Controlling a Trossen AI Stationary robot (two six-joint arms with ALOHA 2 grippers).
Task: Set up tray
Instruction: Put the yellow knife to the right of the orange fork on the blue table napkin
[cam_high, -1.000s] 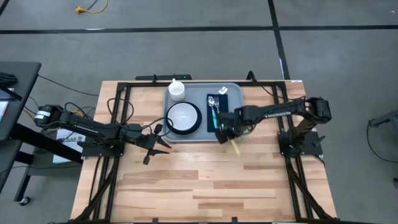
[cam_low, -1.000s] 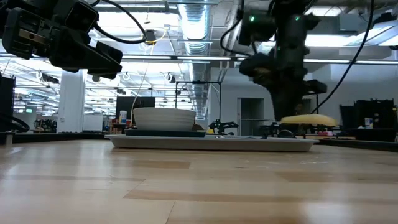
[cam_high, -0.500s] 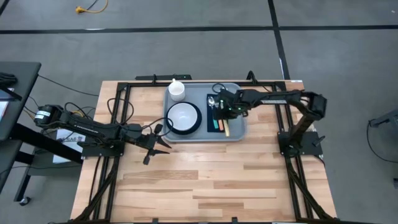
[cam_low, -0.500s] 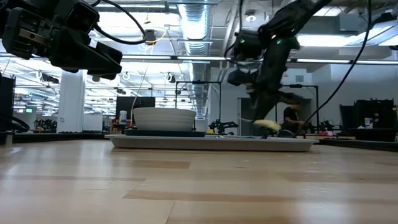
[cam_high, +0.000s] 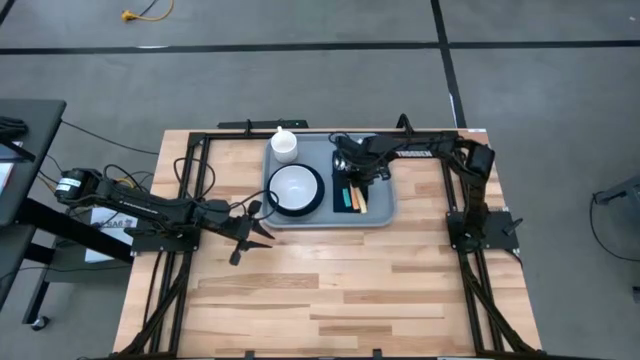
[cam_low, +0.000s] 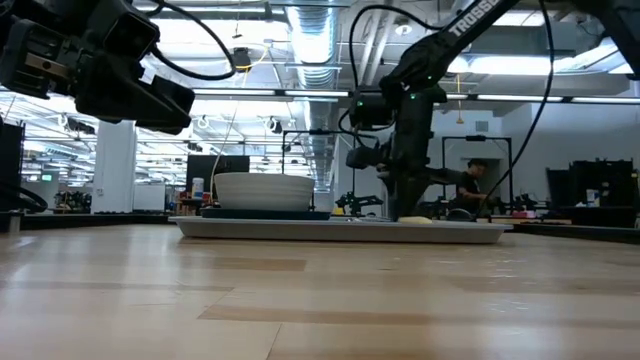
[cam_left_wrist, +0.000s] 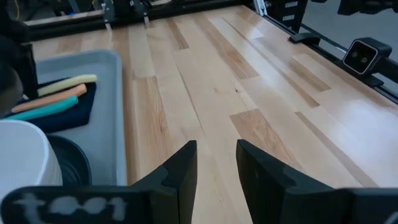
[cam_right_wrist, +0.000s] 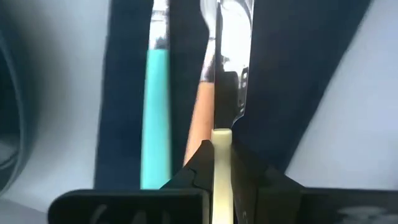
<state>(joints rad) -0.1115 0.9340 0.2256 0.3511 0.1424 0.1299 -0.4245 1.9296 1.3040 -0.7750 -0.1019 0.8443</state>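
The light blue-grey tray (cam_high: 378, 212) lies at the table's far middle. On it stand a white bowl (cam_high: 294, 186) on a dark teal plate (cam_high: 316, 200) and a white cup (cam_high: 284, 143). A navy napkin (cam_high: 340, 180) carries a teal-handled utensil (cam_right_wrist: 155, 112), an orange-handled one (cam_right_wrist: 200, 124) and a pale yellow-handled knife (cam_high: 362, 200). My right gripper (cam_high: 350, 168) is low over the napkin, shut on that knife. My left gripper (cam_high: 250, 228) hovers open, left of the tray's near side. My right gripper pinches the knife's yellow handle (cam_right_wrist: 220, 149) between its two fingers (cam_right_wrist: 199, 168), close to where the blade (cam_right_wrist: 234, 37) begins. The fingers come from above, pointing almost straight down. The knife lies along the napkin beside the orange-handled utensil, with its handle's free end (cam_low: 425, 218) down on the tray.
Black frame rails (cam_high: 190, 180) run along the table's left, right and far sides. Bare wood (cam_high: 330, 290) stretches from the tray to the near edge. In the left wrist view the tray's edge (cam_left_wrist: 115, 93) and the three handles (cam_left_wrist: 62, 87) show ahead of my open left gripper (cam_left_wrist: 214, 162).
My right gripper has carried the yellow-handled knife from off the tray's near right corner toward the far edge and left, over the napkin, and gone down. The knife, lifted and slanting before, has turned slightly and now lies beside the orange-handled utensil.
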